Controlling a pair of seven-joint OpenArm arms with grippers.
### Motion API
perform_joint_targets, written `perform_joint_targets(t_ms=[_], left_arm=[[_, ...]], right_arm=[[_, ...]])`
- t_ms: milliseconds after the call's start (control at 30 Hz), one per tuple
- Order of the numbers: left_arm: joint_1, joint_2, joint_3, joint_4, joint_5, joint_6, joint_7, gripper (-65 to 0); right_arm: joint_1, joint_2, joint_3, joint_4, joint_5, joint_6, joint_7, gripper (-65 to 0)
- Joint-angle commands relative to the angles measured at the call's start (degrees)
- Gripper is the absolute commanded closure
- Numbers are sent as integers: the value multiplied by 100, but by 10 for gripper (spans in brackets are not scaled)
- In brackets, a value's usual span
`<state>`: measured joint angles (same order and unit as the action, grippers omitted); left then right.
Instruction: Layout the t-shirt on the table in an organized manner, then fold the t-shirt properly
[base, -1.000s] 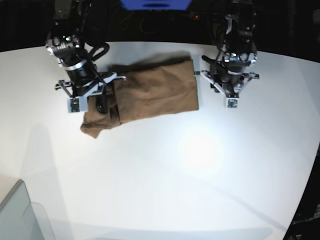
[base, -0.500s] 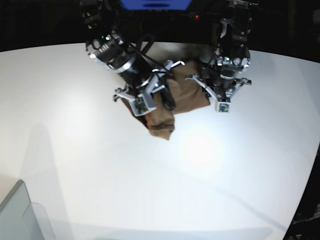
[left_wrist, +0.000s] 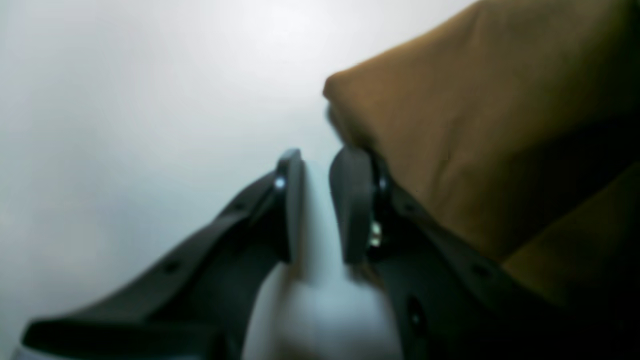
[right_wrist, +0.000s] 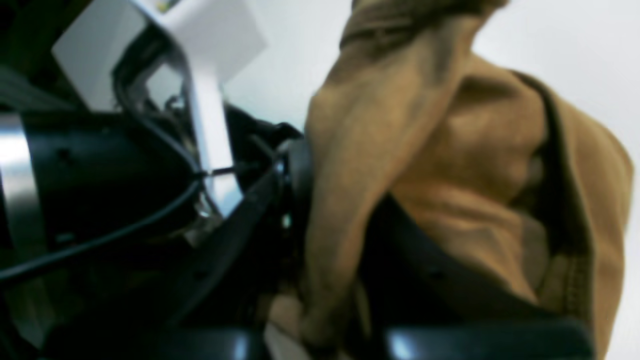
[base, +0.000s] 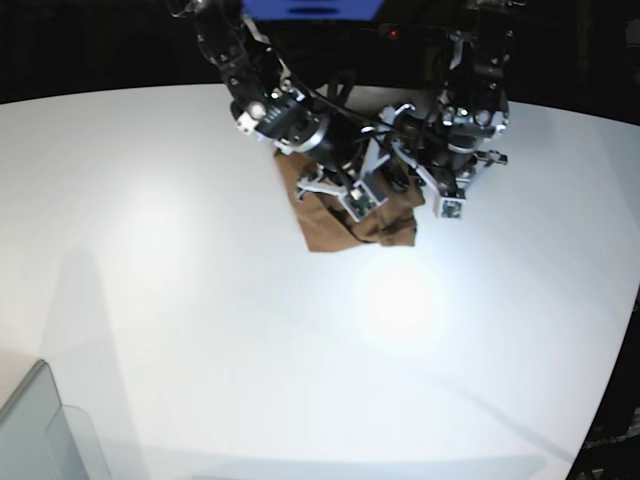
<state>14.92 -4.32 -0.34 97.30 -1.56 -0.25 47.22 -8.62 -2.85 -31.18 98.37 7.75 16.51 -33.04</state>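
In the base view both black robot arms reach down from the far edge of the large white matte bench and meet close together at its far middle. The right arm slants in from the left, its right hand well above the bench, holding up part of the plain brown cotton t-shirt, the rest of which lies bunched into a small heap on the bench under and just near of the two hands. The right wrist view shows the right hand clamped on a thick fold of the brown cloth, which rises between its dark fingers and drapes over them.

The left arm comes down steeply at the right, just beside the other. Its left hand stands narrowly parted with only bare bench showing in the gap; the right-side finger lies against a folded edge of the shirt, gripping nothing.

A grey translucent bin corner sits at the near left, well apart.
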Motion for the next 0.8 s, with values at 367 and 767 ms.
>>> perform_joint_targets(t_ms=[367, 767], left_arm=[[192, -127, -1509, 499, 38, -6, 109, -140], [368, -127, -2414, 789, 38, -14, 109, -140]], right_arm=[[119, 26, -104, -83, 56, 23, 126, -215], [-180, 184, -104, 779, 56, 23, 152, -372]])
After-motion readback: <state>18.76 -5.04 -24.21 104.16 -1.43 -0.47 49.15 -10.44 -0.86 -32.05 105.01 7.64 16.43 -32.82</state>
